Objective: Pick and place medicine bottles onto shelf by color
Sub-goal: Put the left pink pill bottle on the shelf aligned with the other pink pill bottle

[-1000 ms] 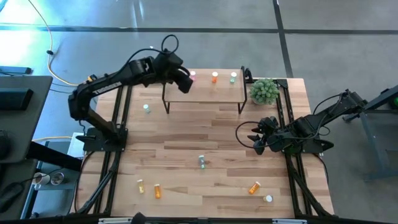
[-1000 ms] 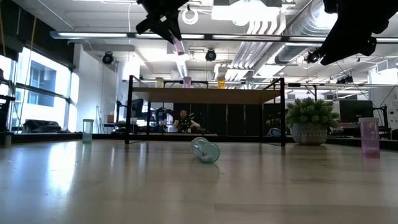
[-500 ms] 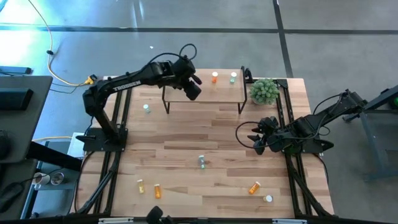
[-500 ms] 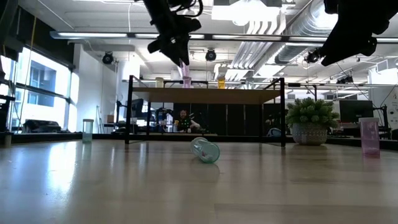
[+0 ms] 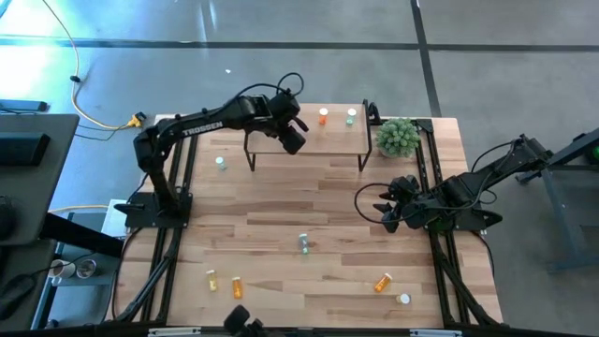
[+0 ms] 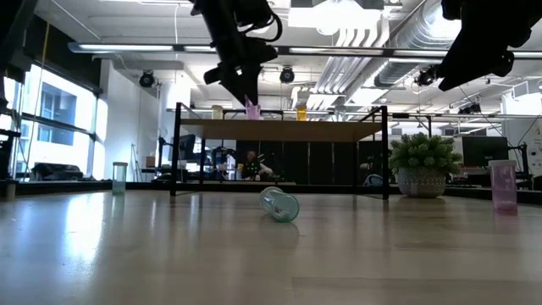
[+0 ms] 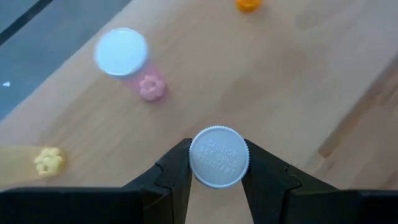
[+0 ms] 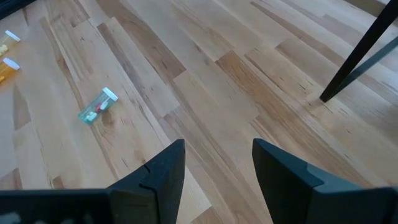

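Pink is the colour in play: the left gripper (image 7: 217,180) hangs over the left part of the shelf (image 5: 332,140), its jaws pinching a bottle by its sides so that only the white cap (image 7: 219,157) shows between the fingers in the wrist view. In the low view the carried bottle (image 6: 251,108) looks pink, just above the shelf board. Another pink bottle (image 7: 127,59) already stands upright on the shelf close by — so the carried one is likely being brought beside its match, kept vertical to set down on its base.

Farther right on the shelf stand an orange bottle (image 5: 323,116) and a green bottle (image 5: 351,115), each apart from the other, which fits sorting by colour. Small flower shapes show in the bases of the bottles on the board — a pink one (image 7: 149,88) in the standing pink bottle and a yellow one (image 7: 48,160) in a yellow bottle.

Still on the bench: a green bottle lying on its side (image 5: 304,243) mid-bench, another upright (image 5: 221,162) at far left, and a yellow bottle (image 5: 211,279) and orange bottle (image 5: 237,287) at near left. More lie at near right.

Right gripper (image 8: 214,165) waits over the right side of the bench, jaws spread, empty.
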Controlling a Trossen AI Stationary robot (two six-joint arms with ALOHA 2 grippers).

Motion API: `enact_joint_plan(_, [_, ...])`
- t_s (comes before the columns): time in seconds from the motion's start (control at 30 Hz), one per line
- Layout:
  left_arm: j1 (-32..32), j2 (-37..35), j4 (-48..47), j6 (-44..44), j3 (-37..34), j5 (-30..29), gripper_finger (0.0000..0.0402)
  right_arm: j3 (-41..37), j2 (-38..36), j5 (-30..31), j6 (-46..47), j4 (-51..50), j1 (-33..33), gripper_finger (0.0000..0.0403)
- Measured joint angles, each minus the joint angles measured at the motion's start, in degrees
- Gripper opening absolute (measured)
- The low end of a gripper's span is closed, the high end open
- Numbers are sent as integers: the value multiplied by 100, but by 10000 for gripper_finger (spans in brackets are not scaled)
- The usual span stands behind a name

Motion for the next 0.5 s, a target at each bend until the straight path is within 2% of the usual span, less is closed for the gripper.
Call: enact_joint_plan(0.5, [63,33,5,0,0,-19,113,0,0,0,0,-4,-2,179])
